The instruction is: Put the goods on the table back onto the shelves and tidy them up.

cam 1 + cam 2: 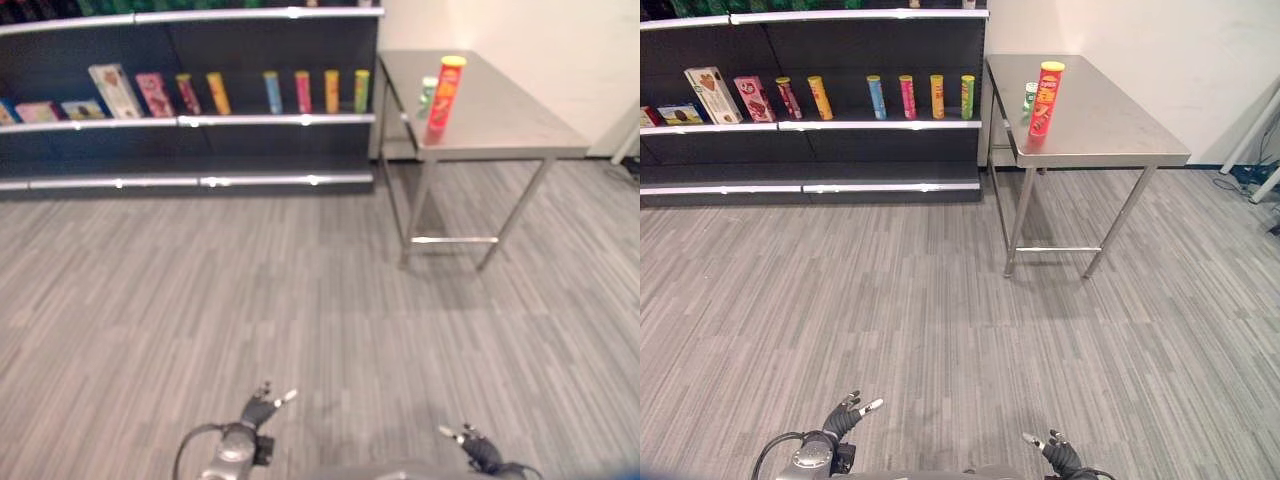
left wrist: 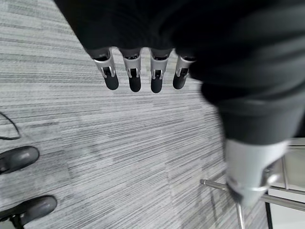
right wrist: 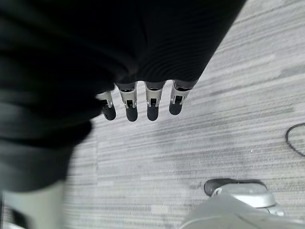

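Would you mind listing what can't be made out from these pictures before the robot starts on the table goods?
- Small green item on the table: partly behind the red can, too small to identify.
- Top shelf goods: cut off by the upper edge of both eye views.
- Box at the shelf's far left: cut by the left edge.
- Left hand and right hand hang open and empty.

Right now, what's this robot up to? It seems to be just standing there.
Nothing is being handled yet. The robot stands well back on the floor, its left hand and right hand hanging low, open and empty. A tall red can and a small green can stand on the metal table, waiting to go onto the dark shelves beside it.
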Controlling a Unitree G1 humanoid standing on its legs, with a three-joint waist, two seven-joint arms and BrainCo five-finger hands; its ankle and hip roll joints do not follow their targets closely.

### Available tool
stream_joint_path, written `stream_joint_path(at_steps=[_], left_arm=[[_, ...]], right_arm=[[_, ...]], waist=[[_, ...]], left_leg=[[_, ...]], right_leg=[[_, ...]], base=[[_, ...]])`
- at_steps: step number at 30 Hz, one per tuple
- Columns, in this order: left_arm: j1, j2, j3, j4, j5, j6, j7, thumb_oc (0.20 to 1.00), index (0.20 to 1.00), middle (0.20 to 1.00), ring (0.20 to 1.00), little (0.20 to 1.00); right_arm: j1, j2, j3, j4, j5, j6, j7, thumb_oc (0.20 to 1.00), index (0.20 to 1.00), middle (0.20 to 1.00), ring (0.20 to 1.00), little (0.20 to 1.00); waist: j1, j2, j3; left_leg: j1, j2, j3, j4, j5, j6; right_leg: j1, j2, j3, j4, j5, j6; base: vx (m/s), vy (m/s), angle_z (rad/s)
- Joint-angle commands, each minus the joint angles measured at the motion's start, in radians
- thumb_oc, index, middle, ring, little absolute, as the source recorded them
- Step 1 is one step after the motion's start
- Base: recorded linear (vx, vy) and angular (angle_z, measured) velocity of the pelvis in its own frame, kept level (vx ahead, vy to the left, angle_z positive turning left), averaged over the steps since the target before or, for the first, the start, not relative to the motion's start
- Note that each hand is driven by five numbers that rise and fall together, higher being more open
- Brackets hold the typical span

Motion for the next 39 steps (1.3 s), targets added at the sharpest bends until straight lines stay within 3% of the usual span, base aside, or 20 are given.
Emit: stream_joint_path(at_steps=[1,24,39], left_arm=[[-0.039,0.013,-0.006,0.003,-0.002,-0.036,0.012,1.000,1.000,1.000,1.000,1.000],[-0.038,0.026,0.005,0.064,0.044,-0.024,0.018,1.000,1.000,1.000,1.000,1.000],[-0.046,0.010,-0.014,0.050,0.048,-0.022,0.023,1.000,1.000,1.000,1.000,1.000]], right_arm=[[-0.036,-0.019,0.029,-0.004,0.023,-0.039,-0.013,1.000,1.000,1.000,1.000,1.000],[-0.065,-0.007,0.067,0.027,-0.003,-0.032,-0.002,1.000,1.000,1.000,1.000,1.000],[-0.049,-0.012,0.033,0.013,0.033,-0.035,-0.017,1.000,1.000,1.000,1.000,1.000]], waist=[[-0.017,-0.007,0.003],[0.015,-0.041,0.014],[-0.014,-0.004,-0.015]], left_leg=[[0.068,0.092,-0.002,-0.012,-0.072,-0.117],[0.047,0.088,-0.023,-0.009,-0.065,-0.113],[0.078,0.092,-0.001,-0.017,-0.075,-0.115]], right_leg=[[0.080,-0.092,0.053,-0.211,0.051,0.209],[0.062,-0.104,0.047,-0.192,0.046,0.210],[0.094,-0.107,0.037,-0.221,0.047,0.212]], base=[[0.00,0.000,0.00],[0.00,0.003,0.01],[0.01,-0.007,-0.01]])
